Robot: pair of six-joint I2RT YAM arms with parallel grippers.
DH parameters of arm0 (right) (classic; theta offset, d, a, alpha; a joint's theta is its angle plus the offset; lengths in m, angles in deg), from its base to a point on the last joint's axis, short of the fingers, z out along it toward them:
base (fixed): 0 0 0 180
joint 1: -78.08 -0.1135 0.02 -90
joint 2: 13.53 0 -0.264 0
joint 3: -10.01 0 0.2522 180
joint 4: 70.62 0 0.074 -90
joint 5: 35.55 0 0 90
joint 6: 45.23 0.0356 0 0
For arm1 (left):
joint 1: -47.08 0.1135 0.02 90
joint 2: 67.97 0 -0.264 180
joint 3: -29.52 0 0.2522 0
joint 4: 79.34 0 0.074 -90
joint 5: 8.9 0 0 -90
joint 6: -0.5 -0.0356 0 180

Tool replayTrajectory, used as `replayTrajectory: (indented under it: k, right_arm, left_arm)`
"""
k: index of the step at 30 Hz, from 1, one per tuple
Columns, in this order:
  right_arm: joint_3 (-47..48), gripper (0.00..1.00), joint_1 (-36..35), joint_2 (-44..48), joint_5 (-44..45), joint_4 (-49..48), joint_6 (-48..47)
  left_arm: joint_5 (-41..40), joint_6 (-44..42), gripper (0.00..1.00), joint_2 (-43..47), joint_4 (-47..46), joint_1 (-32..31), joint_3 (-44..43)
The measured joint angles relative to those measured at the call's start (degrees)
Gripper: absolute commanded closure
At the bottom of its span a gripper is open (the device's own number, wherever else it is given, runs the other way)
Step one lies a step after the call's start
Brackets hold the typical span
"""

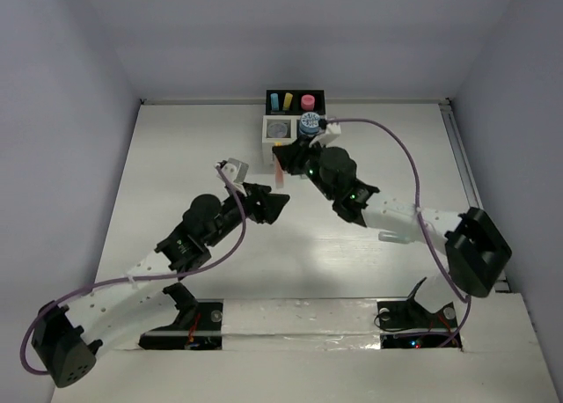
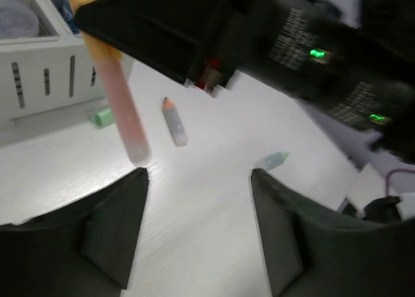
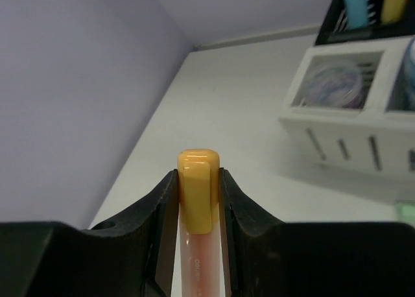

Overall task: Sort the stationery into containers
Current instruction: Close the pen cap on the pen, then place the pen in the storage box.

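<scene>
While the right claw (image 3: pixel 198 179) is pinching it by its cap, the thin clear pen-like tube (image 2: pixel 124 112), with its pinkish inside and rounded orange-yellow cap, is hanging tilted above the white tabletop (image 2: pixel 214 219), close in front of the organiser. Both black fingers are pressing against the cap's sides, and the pale barrel is running down between them. From the left wrist view, the tube's rounded lower end is hovering just above one fingertip of the left claw (image 2: pixel 198 175), whose two dark fingers are standing spread apart with only bare tabletop between them.

At the far edge of the tabletop, the small four-compartment organiser (image 1: pixel 267 130) is sitting with its two white slatted bins (image 3: pixel 343 131) facing the arms and its two black bins (image 1: pixel 297 93) behind them. One white bin is holding a blue-white round roll (image 3: pixel 334 84) lying flat, and the other is holding a second roll (image 1: pixel 309 123). In the black bins, a yellow stub (image 1: pixel 274 98), a blue stub (image 1: pixel 288 98) and a pink stub (image 1: pixel 308 101) are standing upright.

Loose on the tabletop, a short grey stub with an orange tip (image 2: pixel 174 123) is lying near the tube's lower end. A green stub (image 2: pixel 102 118) is lying just beside the foot of the white bins, and a pale teal stub (image 2: pixel 272 159) is lying well apart from both.
</scene>
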Motion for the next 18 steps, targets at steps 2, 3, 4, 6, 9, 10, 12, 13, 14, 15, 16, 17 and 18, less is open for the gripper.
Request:
replayTrajectory:
  k: [2,3,4,6,9,10,12,13,14,15,16,17,18]
  right_arm:
    - [4.52,1.00,2.84,-4.39,-0.35,0.87,-2.21]
    - [6.86,1.00,4.11,-6.54,-0.46,1.07,-3.28]
    - [10.54,1.00,5.42,-8.70,-0.55,1.57,-5.05]
    - [13.90,1.00,7.72,-12.20,-0.55,1.88,-6.60]
    - [21.14,1.00,10.47,-16.96,-0.63,1.75,-8.94]
    - [23.45,1.00,11.32,-18.62,-0.63,1.36,-9.81]
    - [27.52,1.00,12.59,-21.51,-0.35,0.31,-11.39]
    - [29.99,1.00,13.31,-23.54,-0.11,-0.48,-12.35]
    - [32.48,1.00,13.84,-25.64,0.15,-1.90,-13.33]
    - [34.80,1.00,14.27,-27.61,0.42,-2.45,-14.36]
    - [37.42,1.00,14.71,-29.88,0.68,-3.28,-15.47]
    - [39.74,1.00,15.08,-32.22,0.87,-4.26,-16.57]
    - [41.77,1.00,15.28,-34.16,1.05,-5.25,-17.38]
  left_arm:
    - [-0.63,0.24,0.25,3.50,-2.40,-0.11,2.25]
    - [-1.11,0.37,0.16,5.16,-3.04,-0.20,3.28]
    - [-1.57,0.42,0.09,6.82,-3.58,-0.24,4.46]
    - [-2.71,0.87,0.02,9.73,-4.33,-0.24,6.82]
    - [-4.46,0.96,0.01,13.31,-4.59,-0.24,10.62]
    - [-5.31,0.98,0.01,14.38,-4.66,-0.24,12.00]
    - [-6.97,0.98,0.01,16.17,-4.79,-0.24,14.34]
    - [-7.74,0.96,0.01,16.83,-4.74,-0.24,15.21]
    - [-8.70,0.94,0.01,17.29,-4.81,-0.24,15.93]
    - [-9.60,0.92,0.01,17.70,-5.01,-0.24,16.52]
    - [-10.47,0.87,0.01,18.01,-5.25,-0.24,17.05]
    - [-11.37,0.85,0.01,18.34,-5.81,-0.24,17.70]
    - [-11.98,0.83,0.01,18.38,-6.25,-0.24,18.36]
